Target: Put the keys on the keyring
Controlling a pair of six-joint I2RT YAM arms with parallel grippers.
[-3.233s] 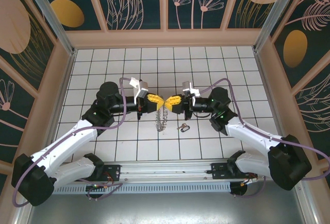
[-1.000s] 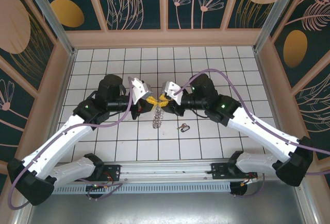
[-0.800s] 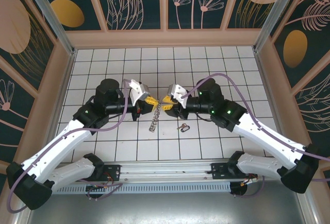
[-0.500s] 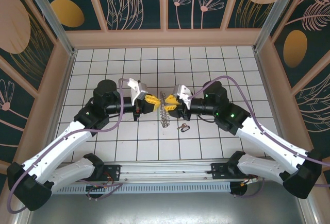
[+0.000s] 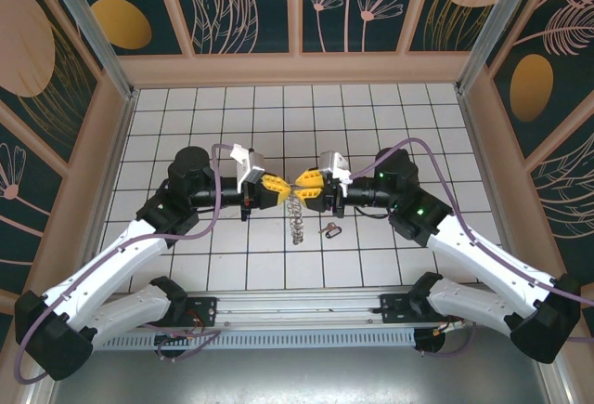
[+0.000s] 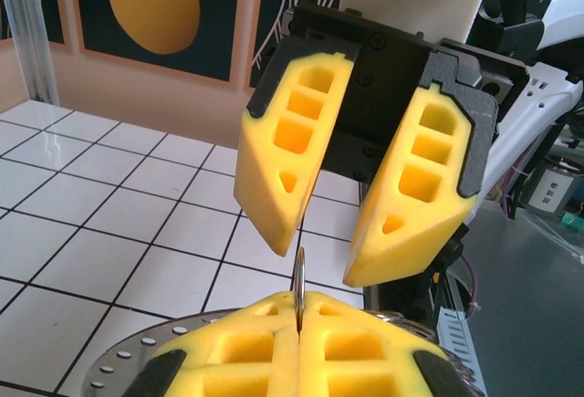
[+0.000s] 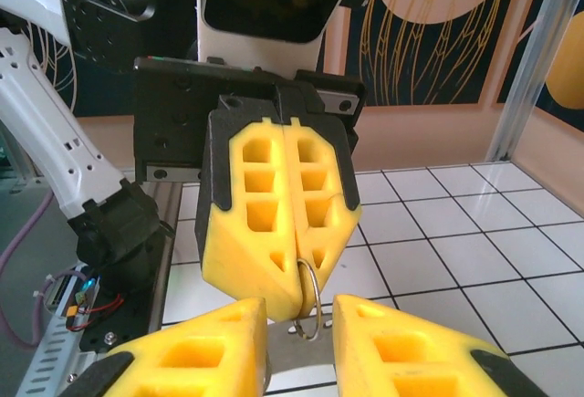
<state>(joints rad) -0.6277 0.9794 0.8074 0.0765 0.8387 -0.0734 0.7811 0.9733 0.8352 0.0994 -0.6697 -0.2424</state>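
White tiled tabletop (image 5: 371, 125): overhead, a loose key (image 5: 329, 230) lies near the arms. Wrist views show left fingers (image 6: 265, 324) pinching the keyring (image 6: 298, 276), right fingers (image 6: 278, 187) parted narrowly around it.

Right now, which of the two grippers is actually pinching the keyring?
The left gripper: its jaws are shut on the keyring, while the right gripper has its jaws apart, one on either side of the ring, not clamped.

Above the white tiled table (image 5: 371, 116), the yellow-padded left gripper (image 5: 278, 188) is at 9 o'clock of the thin metal keyring (image 6: 298, 283), the yellow-padded right gripper (image 5: 303, 181) at 3; the small silver key (image 5: 329, 230) lies at 5 o'clock.
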